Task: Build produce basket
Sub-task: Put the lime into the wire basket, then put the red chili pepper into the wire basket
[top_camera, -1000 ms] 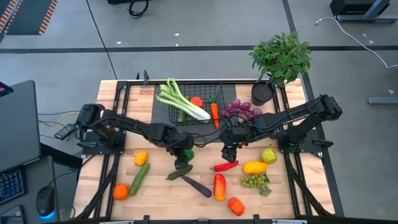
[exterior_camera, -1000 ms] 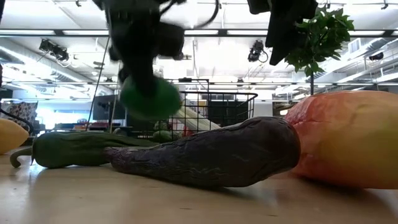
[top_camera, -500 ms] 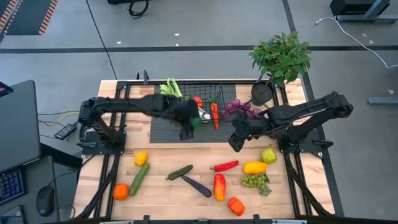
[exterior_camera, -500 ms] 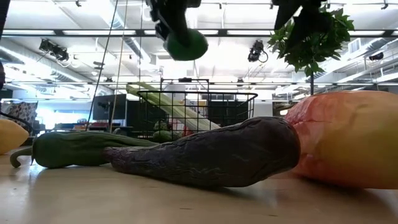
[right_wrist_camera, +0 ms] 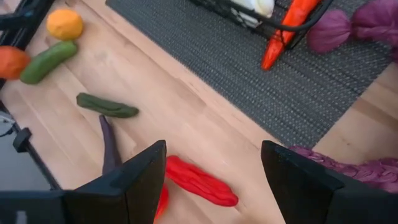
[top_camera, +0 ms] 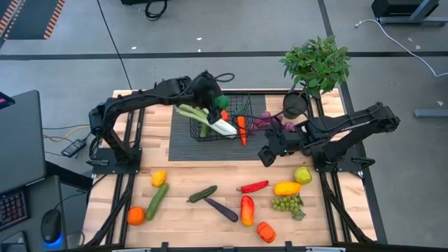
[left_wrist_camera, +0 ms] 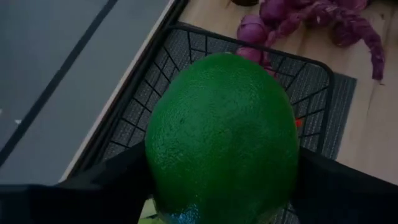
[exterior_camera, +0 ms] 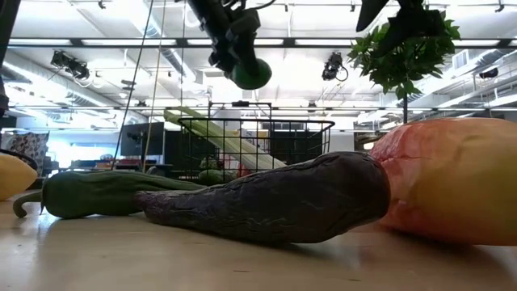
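My left gripper [top_camera: 214,99] hovers over the black wire basket [top_camera: 246,99], opening around a green lime [left_wrist_camera: 221,137]; the lime [exterior_camera: 249,73] shows high above the basket [exterior_camera: 266,129] in the low view. A leek [top_camera: 207,117] and a carrot [top_camera: 241,128] lie in the basket. Purple grapes [top_camera: 270,120] rest on the mat at its right side. My right gripper [top_camera: 268,155] hangs open above the table right of centre, over a red chili [right_wrist_camera: 199,180], and holds nothing. My left gripper is opening its two fingers [left_wrist_camera: 106,180] around the lime, one on each opposite side of the fruit [left_wrist_camera: 161,155]. The fingers come from above and the lime sits at their free ends [exterior_camera: 242,61]. It is lifted clear, above the basket's far part.
On the near half lie a chili [top_camera: 253,187], yellow pepper [top_camera: 287,187], green grapes [top_camera: 285,204], eggplant [top_camera: 221,208], two cucumbers [top_camera: 202,194] [top_camera: 157,200], an orange [top_camera: 136,215] and more. A potted plant [top_camera: 315,66] stands at the far right corner.
My left gripper has carried the lime up from the middle of the table and toward the far edge, ending over the basket. My right gripper rose and drew a little toward the right early on, then stayed still.
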Tool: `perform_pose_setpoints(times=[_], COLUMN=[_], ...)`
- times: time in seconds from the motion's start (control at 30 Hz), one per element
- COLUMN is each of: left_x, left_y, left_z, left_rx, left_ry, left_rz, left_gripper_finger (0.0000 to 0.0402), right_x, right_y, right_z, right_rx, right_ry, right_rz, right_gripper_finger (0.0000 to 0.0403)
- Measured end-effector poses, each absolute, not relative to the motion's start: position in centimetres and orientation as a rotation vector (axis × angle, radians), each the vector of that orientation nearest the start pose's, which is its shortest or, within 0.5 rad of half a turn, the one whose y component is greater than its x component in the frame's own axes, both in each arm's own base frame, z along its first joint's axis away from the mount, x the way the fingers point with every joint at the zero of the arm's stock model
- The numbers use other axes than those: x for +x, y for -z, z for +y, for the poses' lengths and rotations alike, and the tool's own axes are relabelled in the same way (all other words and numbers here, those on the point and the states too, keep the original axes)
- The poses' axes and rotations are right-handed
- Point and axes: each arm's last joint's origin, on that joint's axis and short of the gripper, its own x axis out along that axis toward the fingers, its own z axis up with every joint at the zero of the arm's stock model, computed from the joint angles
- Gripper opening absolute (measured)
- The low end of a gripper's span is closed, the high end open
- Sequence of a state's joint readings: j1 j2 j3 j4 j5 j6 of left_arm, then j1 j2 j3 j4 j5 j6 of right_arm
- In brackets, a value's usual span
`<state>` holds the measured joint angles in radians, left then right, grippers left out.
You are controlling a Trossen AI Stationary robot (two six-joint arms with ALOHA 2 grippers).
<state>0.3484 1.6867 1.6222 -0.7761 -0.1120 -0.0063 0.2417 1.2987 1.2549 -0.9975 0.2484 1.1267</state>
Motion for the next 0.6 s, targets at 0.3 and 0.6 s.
perform_pose_setpoints(times=[0.3, 0.6], left_x=[33.8, 33.0], left_y=[-33.6, -35.3], left_z=[12.6, 7.4], left_rx=[-0.229, -0.401], left_ry=[-0.416, -0.322], left_rz=[0.851, 0.943], left_gripper_finger=[0.0396, 0.0389], right_x=[24.0, 24.7], right_y=[-32.4, -30.9], right_z=[5.0, 5.4], right_rx=[0.7, 0.503], right_ry=[0.544, 0.366], right_rz=[0.877, 1.012], right_gripper_finger=[0.0268, 0.0268])
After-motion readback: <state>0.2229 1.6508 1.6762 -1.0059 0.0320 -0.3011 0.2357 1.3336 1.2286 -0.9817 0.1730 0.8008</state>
